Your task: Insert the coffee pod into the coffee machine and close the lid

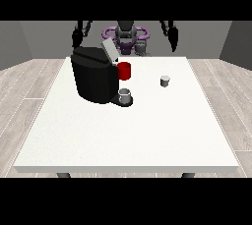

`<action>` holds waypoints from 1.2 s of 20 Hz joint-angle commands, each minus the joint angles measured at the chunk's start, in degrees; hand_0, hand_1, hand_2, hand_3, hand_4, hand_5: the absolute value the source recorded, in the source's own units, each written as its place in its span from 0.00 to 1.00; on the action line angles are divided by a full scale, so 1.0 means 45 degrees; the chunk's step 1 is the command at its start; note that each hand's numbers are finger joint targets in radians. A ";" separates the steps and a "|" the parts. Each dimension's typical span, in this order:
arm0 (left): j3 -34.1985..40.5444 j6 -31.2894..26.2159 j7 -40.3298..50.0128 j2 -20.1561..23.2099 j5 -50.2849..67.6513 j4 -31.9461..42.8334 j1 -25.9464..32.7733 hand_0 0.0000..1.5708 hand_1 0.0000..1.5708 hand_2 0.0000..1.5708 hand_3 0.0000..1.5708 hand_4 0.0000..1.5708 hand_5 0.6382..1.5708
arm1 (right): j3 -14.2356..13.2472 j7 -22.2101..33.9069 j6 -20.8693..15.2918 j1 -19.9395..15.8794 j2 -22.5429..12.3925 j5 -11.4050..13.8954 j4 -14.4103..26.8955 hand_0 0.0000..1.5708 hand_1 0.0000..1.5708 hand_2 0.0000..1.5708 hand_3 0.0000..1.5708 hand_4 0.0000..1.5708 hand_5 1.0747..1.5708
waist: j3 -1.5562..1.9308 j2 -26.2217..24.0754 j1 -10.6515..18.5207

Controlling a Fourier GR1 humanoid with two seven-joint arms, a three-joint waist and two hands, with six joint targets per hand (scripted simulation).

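At the view's left, one hand (77, 36) hangs raised, finger state unclear. The coffee machine (93, 74) sits at ten o'clock on the tabletop (123, 135), lid (109, 52) up to receive the coffee pod (165, 81), at two o'clock. The hand at the view's right (173, 36) hangs likewise, fingers unclear.

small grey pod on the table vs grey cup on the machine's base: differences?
The small grey coffee pod stands alone on bare white table, apart from the black coffee machine; the grey cup sits on that machine's base. The pod looks smaller than the cup. The pod's top looks lighter, the cup's darker. Both are grey and upright.
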 commanded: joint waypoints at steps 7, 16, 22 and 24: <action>0.0176 -0.1704 -0.2491 0.0716 0.0356 0.0268 0.0181 0.00 0.00 0.00 0.00 0.15 1.00 | -0.1065 -0.1119 -0.0965 -0.0340 0.0636 -0.0268 0.0531 0.00 0.00 0.00 0.00 0.08 1.00 | -0.0152 -0.0186 0.0192; 0.1411 -0.2101 -0.2070 0.3048 -0.0851 0.2373 -0.2035 0.00 0.00 0.00 0.00 0.00 1.00 | 0.0091 -0.1799 -0.1238 -0.0359 0.1377 0.0075 0.0176 0.00 0.00 0.00 0.00 0.11 1.00 | -0.0151 0.0712 -0.0809; 0.1545 -0.2325 -0.1484 0.3211 -0.1012 0.4840 -0.3410 0.00 0.00 0.00 0.00 0.00 1.00 | 0.0029 -0.0578 -0.0487 -0.0918 0.0939 -0.0311 -0.0544 0.00 0.00 0.00 0.00 0.12 1.00 | -0.0151 0.1022 -0.1405; 0.1707 -0.2363 -0.2321 0.3522 -0.1367 0.5892 -0.3764 0.00 0.00 0.00 0.00 0.00 1.00 | 0.0256 0.0114 -0.0894 -0.1105 0.1048 -0.0078 -0.1157 0.00 0.00 0.00 0.00 0.12 1.00 | -0.0155 0.1216 -0.1651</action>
